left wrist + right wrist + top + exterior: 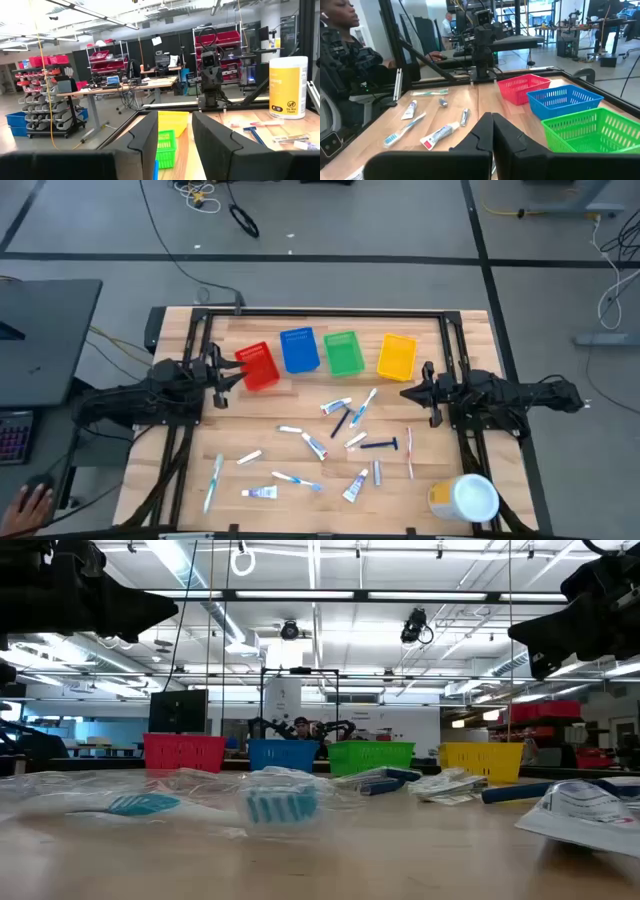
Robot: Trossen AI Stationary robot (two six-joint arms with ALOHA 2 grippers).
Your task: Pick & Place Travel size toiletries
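high: overhead, angled down | low: tabletop level | wrists: face across | shared: red bin (260, 367)

Travel size toiletries (330, 442) lie scattered flat across the wooden tabletop, none in any bin. White toothpaste tubes (336, 406) with blue and red print lie at mixed angles. Thin toothbrushes: a blue-headed one (214, 482) near the left front, a pink one (410, 452) toward the right. A blue-handled razor (379, 445) lies mid-right, and a dark slim razor (341, 423) near the middle.
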